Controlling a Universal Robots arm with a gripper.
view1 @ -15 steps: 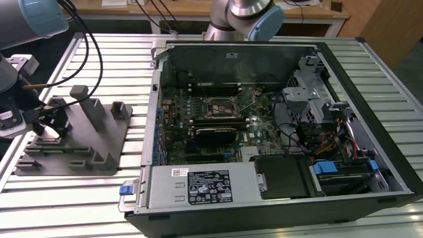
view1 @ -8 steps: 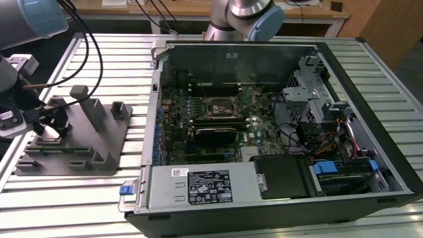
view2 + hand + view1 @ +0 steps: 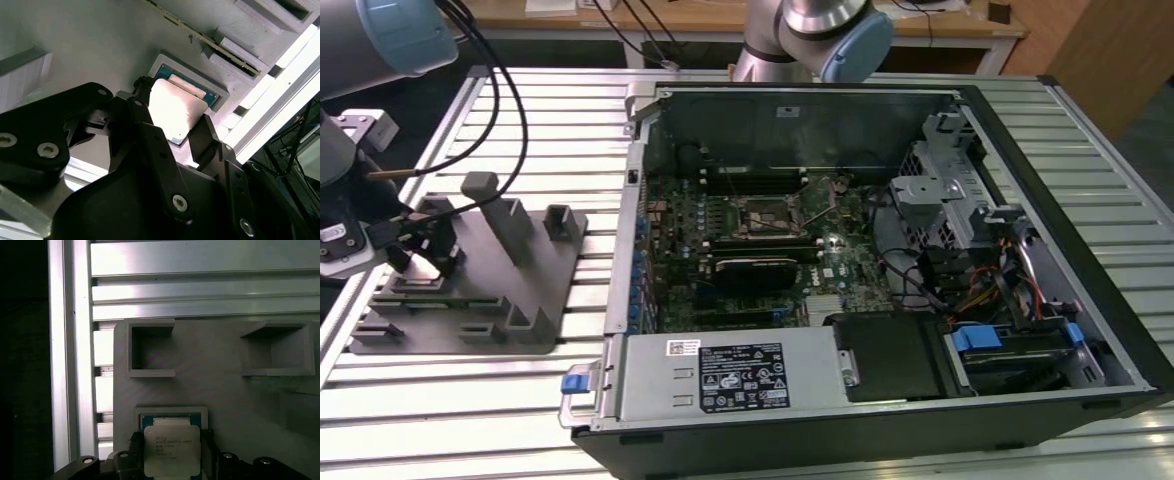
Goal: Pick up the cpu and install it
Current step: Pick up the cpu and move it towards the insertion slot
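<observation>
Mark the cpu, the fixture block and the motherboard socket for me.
cpu [image 3: 171, 450]: first wrist view, centre of its metal top.
fixture block [image 3: 540, 275]: exterior view, its flat base.
motherboard socket [image 3: 767, 215]: exterior view, middle of its metal frame.

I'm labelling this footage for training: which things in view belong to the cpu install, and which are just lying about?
In the job:
cpu
pincer, shut on the cpu
grey fixture block, under the cpu
motherboard socket, inside the open case

Lying about:
power supply
drive cage
cables
slatted table
</observation>
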